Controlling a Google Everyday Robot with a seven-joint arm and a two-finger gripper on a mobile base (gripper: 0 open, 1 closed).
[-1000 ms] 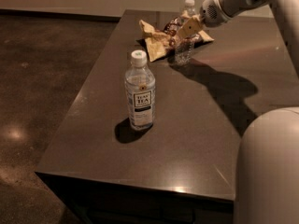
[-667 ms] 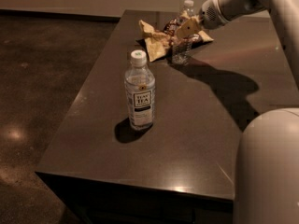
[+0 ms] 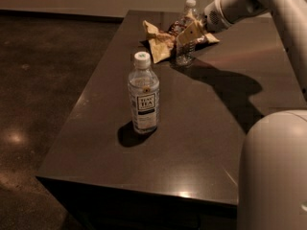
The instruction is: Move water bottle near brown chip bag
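Note:
The water bottle (image 3: 184, 51) is slim and clear with a white cap. It stands upright at the far end of the table, touching the right side of the brown chip bag (image 3: 160, 41). The bag is wrinkled, brown and tan, and lies flat on the table. My gripper (image 3: 191, 33) reaches in from the upper right. Its tan fingers (image 3: 194, 30) are open around the bottle's middle and hide the label band. The bottle's base rests on or just above the tabletop.
A wider clear bottle with a white-and-black "TEA" label (image 3: 144, 99) stands upright nearer the front left of the dark table (image 3: 201, 143). The table's left edge drops to a dark floor. My white arm body (image 3: 273, 171) fills the lower right.
The gripper and the water bottle have shifted very slightly left toward the chip bag. The gripper's fingers have opened. Nothing else has moved.

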